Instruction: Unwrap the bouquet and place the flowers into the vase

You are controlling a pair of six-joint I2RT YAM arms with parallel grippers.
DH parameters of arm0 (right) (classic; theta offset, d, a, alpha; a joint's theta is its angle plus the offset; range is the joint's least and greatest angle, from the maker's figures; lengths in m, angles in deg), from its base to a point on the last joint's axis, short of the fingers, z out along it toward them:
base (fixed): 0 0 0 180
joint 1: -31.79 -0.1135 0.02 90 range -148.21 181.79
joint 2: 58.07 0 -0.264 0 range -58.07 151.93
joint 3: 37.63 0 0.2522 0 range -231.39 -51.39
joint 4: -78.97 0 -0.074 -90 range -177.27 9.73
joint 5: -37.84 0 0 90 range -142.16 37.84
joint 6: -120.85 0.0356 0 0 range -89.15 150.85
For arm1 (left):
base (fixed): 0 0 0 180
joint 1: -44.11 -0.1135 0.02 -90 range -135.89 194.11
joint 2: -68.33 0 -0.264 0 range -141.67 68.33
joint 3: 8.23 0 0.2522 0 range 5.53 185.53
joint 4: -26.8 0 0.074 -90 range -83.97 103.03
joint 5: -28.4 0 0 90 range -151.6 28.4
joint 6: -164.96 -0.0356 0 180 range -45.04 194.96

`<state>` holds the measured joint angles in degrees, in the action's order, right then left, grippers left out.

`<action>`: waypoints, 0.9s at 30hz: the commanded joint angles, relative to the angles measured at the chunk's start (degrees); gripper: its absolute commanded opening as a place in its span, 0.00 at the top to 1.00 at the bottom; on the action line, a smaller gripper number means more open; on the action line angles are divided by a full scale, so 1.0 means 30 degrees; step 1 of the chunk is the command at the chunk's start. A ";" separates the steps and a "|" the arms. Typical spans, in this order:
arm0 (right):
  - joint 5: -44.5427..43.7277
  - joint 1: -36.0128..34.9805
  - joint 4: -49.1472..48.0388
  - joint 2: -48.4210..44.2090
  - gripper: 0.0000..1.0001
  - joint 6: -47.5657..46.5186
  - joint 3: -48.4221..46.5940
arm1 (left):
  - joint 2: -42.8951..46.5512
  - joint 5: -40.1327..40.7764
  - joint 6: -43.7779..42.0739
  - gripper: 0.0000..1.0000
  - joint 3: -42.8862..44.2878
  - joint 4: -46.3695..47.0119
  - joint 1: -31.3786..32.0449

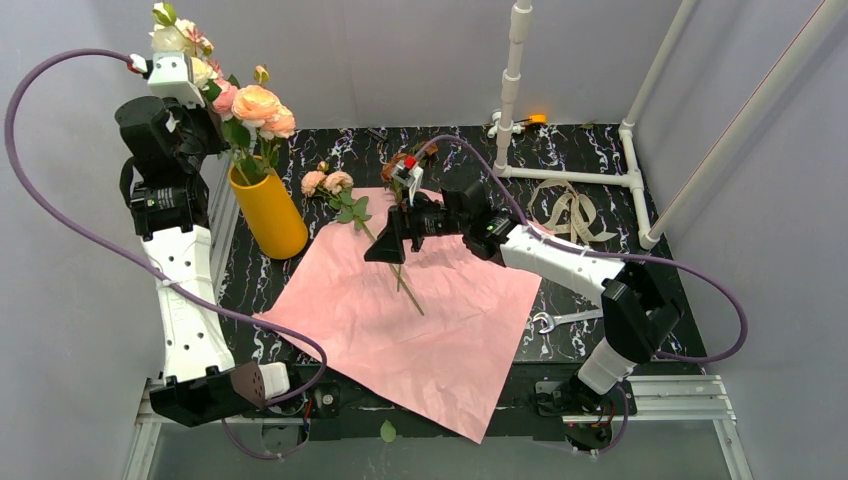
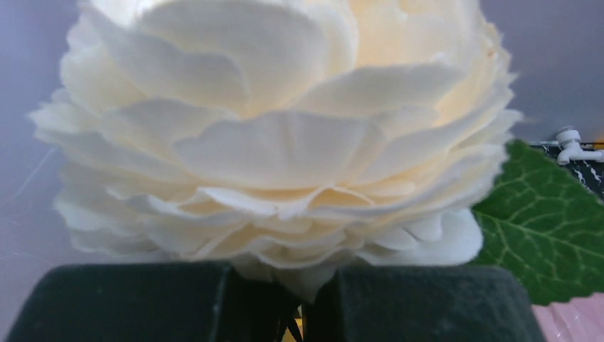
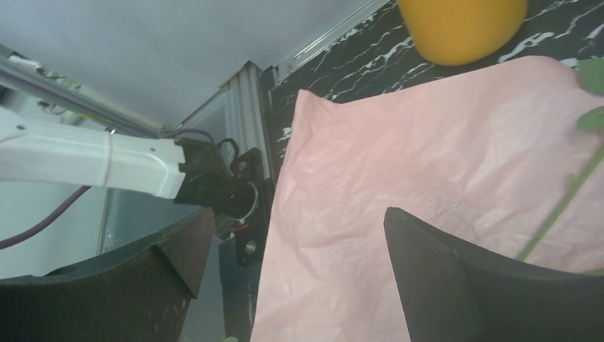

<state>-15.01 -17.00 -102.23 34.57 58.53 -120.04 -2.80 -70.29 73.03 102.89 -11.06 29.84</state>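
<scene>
The mustard-yellow vase (image 1: 268, 212) stands at the back left with peach and pink flowers (image 1: 257, 106) in it. My left gripper (image 1: 198, 86) is raised above it, shut on the stem just under a cream rose (image 2: 285, 128), which fills the left wrist view. The bouquet is undone: its pink paper (image 1: 420, 320) lies spread flat. Small pink roses (image 1: 326, 182) lie just past its back left edge, and on it lies a long green stem (image 1: 406, 286). My right gripper (image 1: 386, 246) hovers open over the paper (image 3: 427, 142) with nothing between its fingers; the stem (image 3: 563, 206) runs to its right.
A beige ribbon (image 1: 568, 212) lies loose at the back right, beside white pipes (image 1: 560, 172). A metal wrench (image 1: 556, 320) rests by the paper's right edge. One green leaf (image 1: 388, 432) lies at the near edge. Grey walls close in the sides.
</scene>
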 commanded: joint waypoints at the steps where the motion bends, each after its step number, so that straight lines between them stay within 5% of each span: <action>1: -0.2720 0.0149 0.1854 0.0079 0.02 -0.1753 -0.1593 | 0.0064 -0.0354 0.0001 0.94 -0.1289 0.0878 -0.0055; 13: -1.0410 0.0415 0.6734 0.1309 0.02 -0.3404 -0.3409 | 0.0953 0.1097 -0.0006 0.04 -0.2221 -0.1172 -0.0101; 20: -1.5369 0.0430 0.8548 0.1927 0.02 -0.3017 -0.3714 | 0.2959 0.1312 0.1093 0.02 -0.2377 -0.3109 -0.0179; 27: -1.5798 0.0691 0.9628 0.4125 0.11 -0.2633 -0.5235 | 0.5065 -0.0597 0.2510 0.02 -0.2983 -0.3635 -0.0144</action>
<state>-59.21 -15.65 -74.80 43.71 50.09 -131.40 9.42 -67.91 77.53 95.07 -20.20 29.58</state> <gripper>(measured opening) 0.923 0.981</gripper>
